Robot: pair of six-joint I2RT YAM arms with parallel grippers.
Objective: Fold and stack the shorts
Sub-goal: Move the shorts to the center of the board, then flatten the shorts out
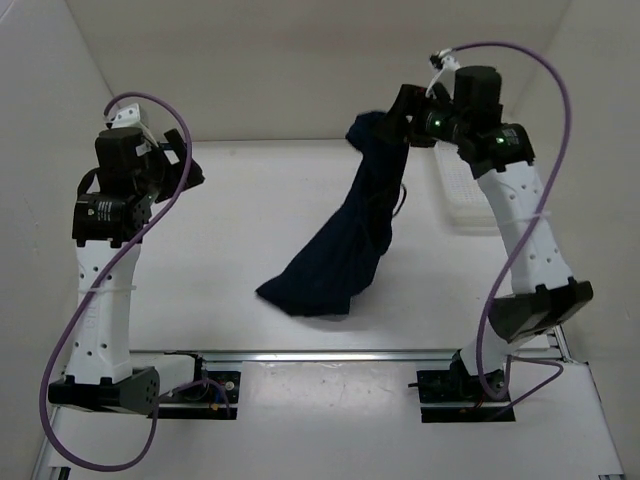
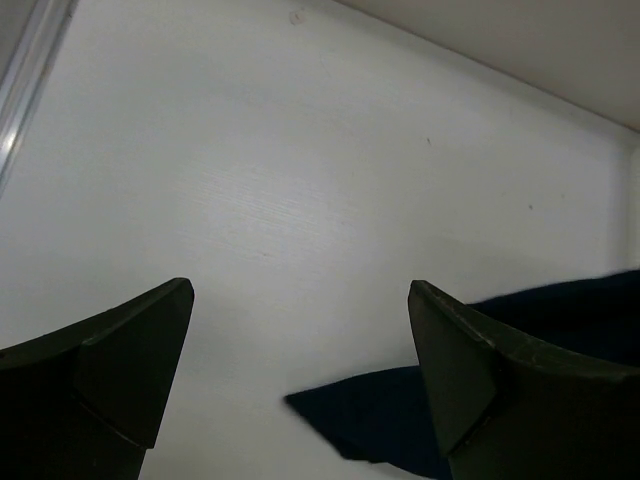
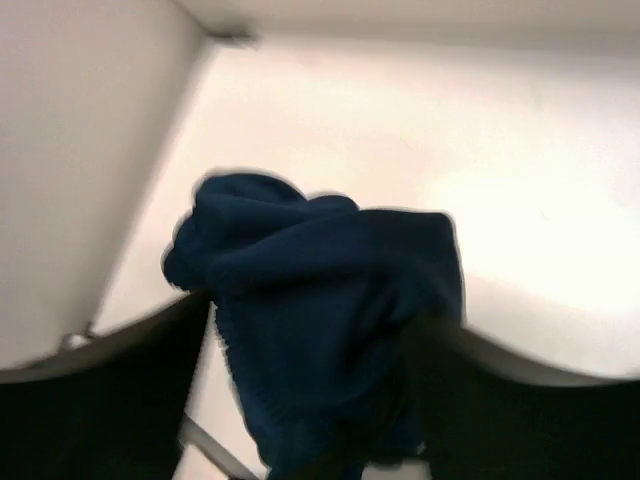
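The dark navy shorts [image 1: 345, 230] hang from my right gripper [image 1: 395, 125], which is opening around their top end high over the back of the table. Their lower end rests bunched on the white table near the middle. In the right wrist view the navy cloth [image 3: 320, 310] fills the space between my fingers. My left gripper [image 1: 185, 160] is open and empty at the left, raised above the table. In the left wrist view [image 2: 300, 310] a corner of the shorts [image 2: 370, 415] lies on the table below and to the right of it.
A white mesh basket [image 1: 465, 195] stands at the right edge, partly behind my right arm. White walls close the table at the left, back and right. A metal rail [image 1: 330, 355] runs along the near edge.
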